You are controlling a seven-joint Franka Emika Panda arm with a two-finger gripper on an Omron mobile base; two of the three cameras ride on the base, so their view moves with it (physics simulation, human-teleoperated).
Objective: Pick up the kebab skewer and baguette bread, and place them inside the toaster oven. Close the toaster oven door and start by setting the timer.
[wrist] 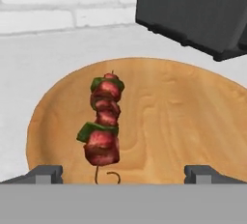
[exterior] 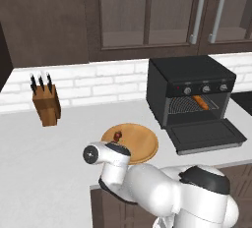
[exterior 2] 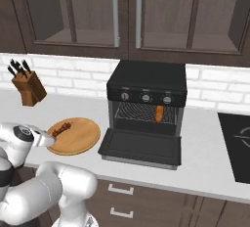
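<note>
Kebab skewer (wrist: 103, 121) lies on the wooden plate (wrist: 183, 117) just ahead of the wide-open tool (wrist: 123, 172); straddle its middle before closing.

We see a glossy white arm (exterior: 147, 183) of fat rounded segments, a dark cap at five o'clock in the left base view, a grey disc capping its wrist joint, and small dark grey fingertips (wrist: 46, 174).
</note>
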